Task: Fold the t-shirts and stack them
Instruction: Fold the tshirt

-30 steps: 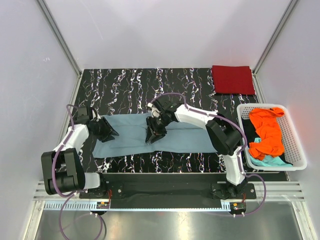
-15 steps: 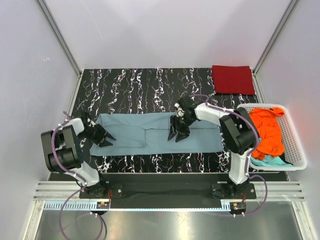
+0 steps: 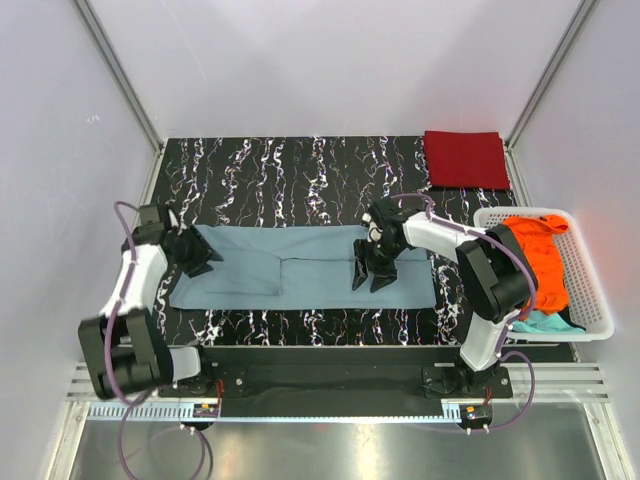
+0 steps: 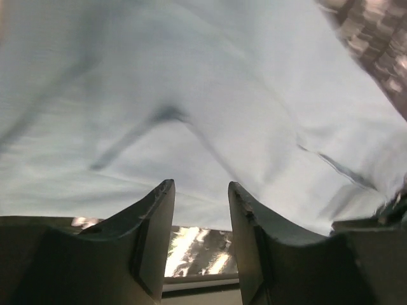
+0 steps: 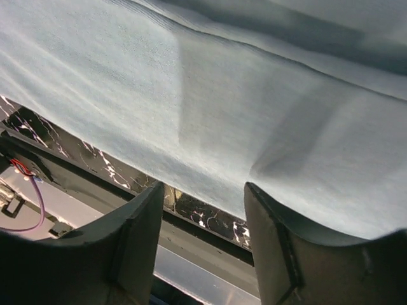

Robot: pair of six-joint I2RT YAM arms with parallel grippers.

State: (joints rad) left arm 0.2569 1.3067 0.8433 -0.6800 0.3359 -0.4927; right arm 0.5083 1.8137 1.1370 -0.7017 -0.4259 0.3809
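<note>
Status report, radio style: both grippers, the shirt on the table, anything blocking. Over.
Left gripper open at left end of grey-blue shirt. Right gripper open over its right half. Shirt lying flat. Nothing in the way.

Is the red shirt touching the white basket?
Apart. The top view shows the folded red shirt at the far corner, with a strip of dark table between it and the white basket.

Part-folded shirt centre, folded shirt far-right corner, basket w/ heaped shirts at right edge
</note>
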